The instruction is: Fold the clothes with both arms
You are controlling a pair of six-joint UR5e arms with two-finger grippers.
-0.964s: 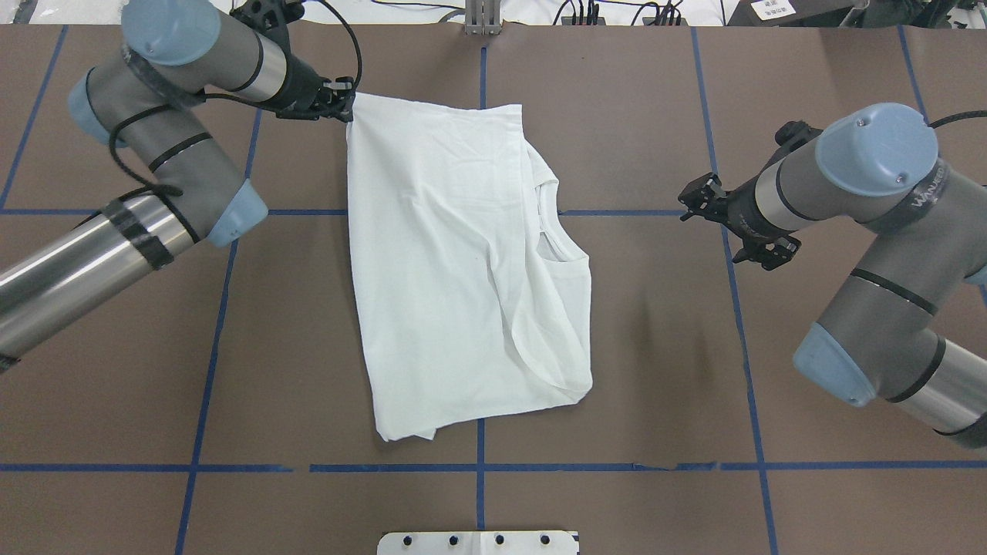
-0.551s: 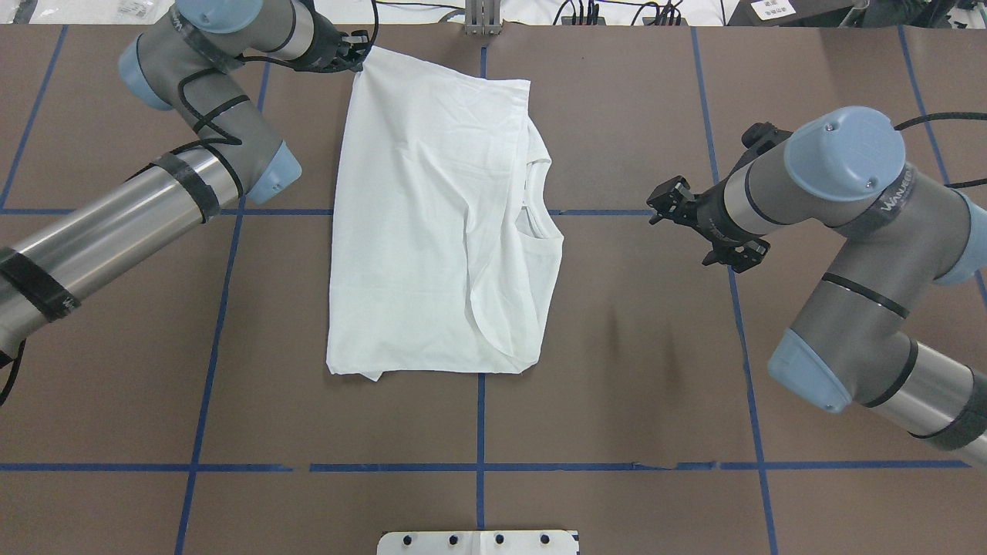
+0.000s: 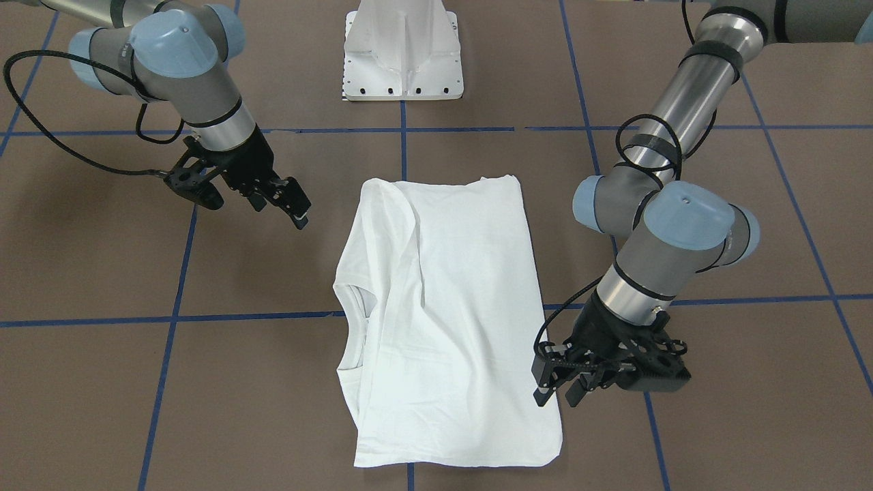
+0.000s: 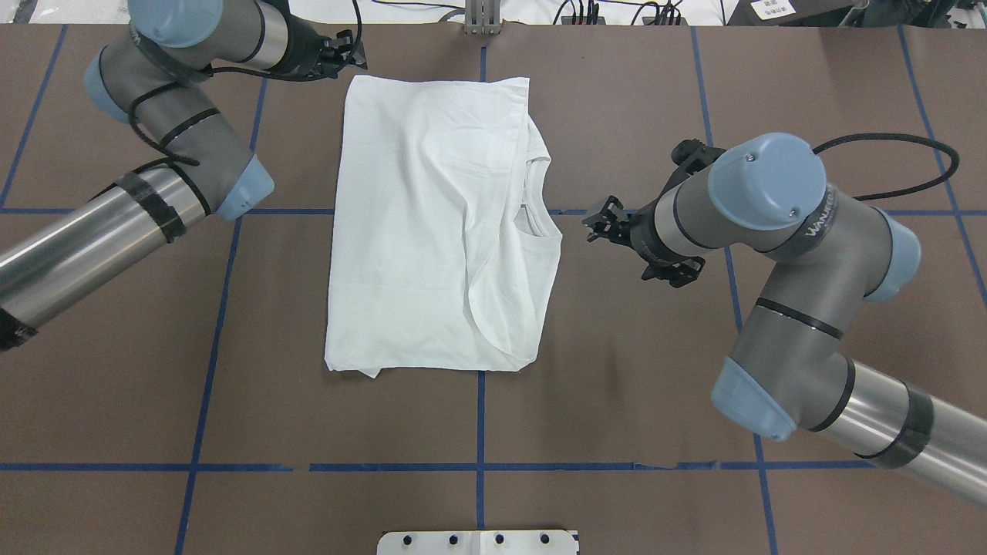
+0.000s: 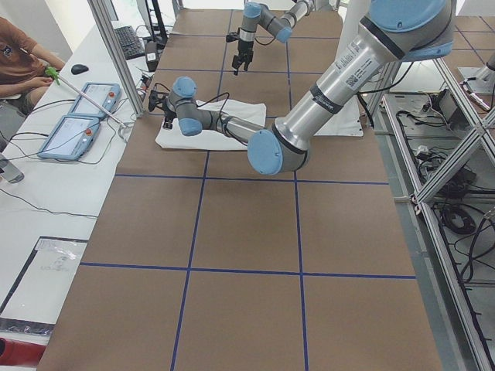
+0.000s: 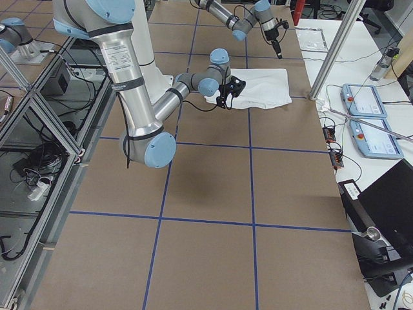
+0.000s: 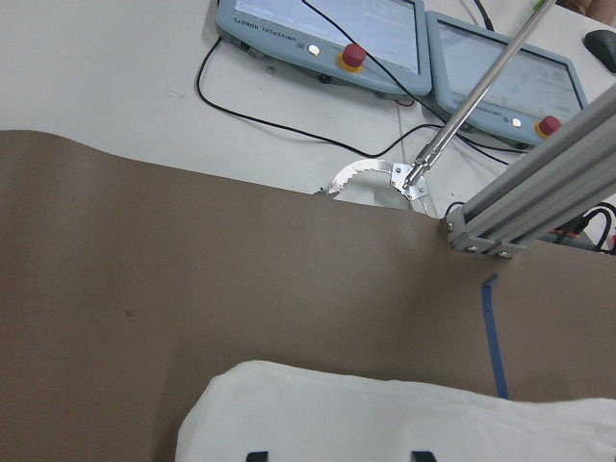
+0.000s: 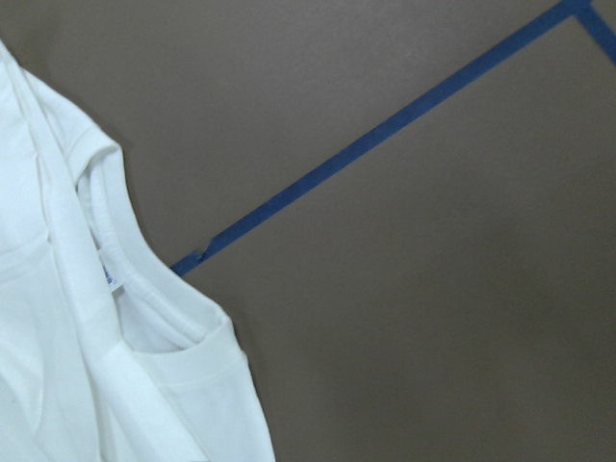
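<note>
The white T-shirt lies flat on the brown table, folded lengthwise, with its ribbed collar on the robot's right side. My left gripper hovers at the shirt's far left corner. It is open, and in the left wrist view both fingertips stand apart over the cloth. My right gripper is open, a short way right of the collar and off the cloth. The right wrist view shows the collar and the neck label. In the front-facing view the left gripper is at the shirt's edge and the right gripper is apart from it.
Blue tape lines cross the table. The white pedestal base sits at the near edge. Just past the far edge are an aluminium post, cables and two teach pendants. A person sits beyond that edge.
The left gripper dragged the shirt away from the robot by its far corner, then let go, and the corner now lies flat. The right gripper moved left toward the collar.
</note>
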